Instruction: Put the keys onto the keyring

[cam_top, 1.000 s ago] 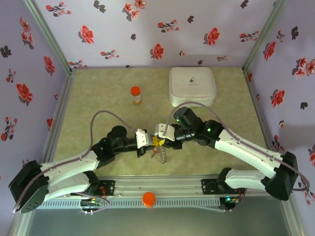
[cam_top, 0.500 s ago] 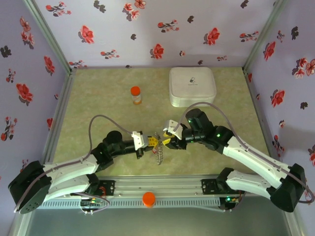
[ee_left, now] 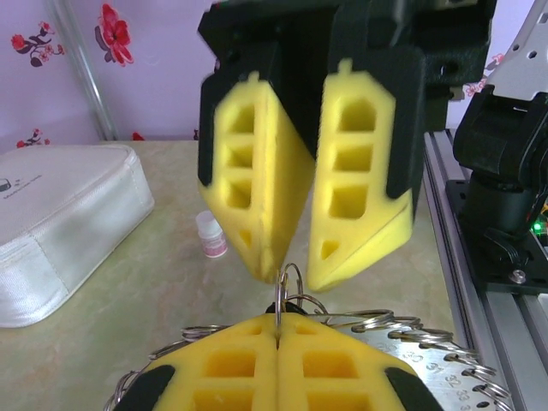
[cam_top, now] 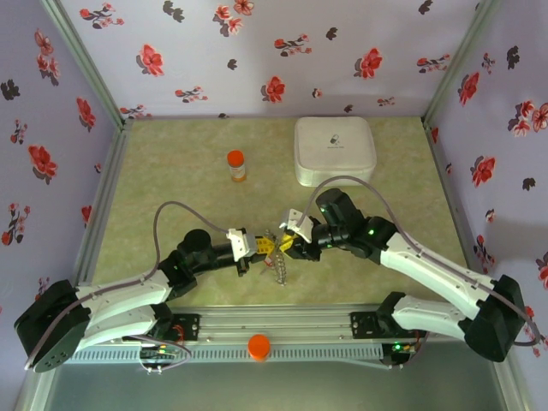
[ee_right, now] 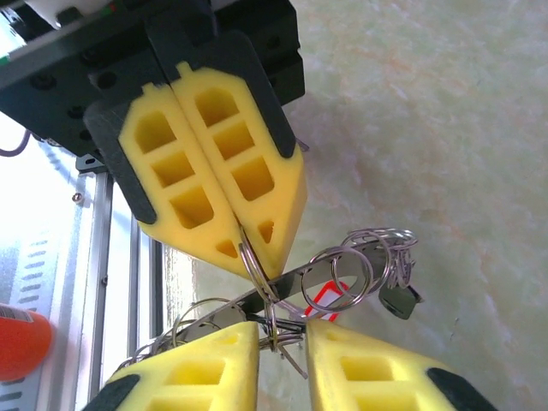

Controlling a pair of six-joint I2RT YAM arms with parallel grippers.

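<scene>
Lower centre, the left gripper clamps the keyring; the right gripper, slightly parted around a loop, could wrench it loose.

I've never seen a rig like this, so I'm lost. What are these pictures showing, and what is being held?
The machine is two robot arms, left and right, bolted at the near edge of a table, each ending in a two-finger gripper. The wide picture comes from a fixed camera above and behind them; the two close-ups come from cameras on the wrists. On the table stand an orange bottle and a white rounded-square case. The left gripper pinches one wire loop of the keyring, with small keys among its rings. The right gripper faces it, slightly open around a loop.
</scene>
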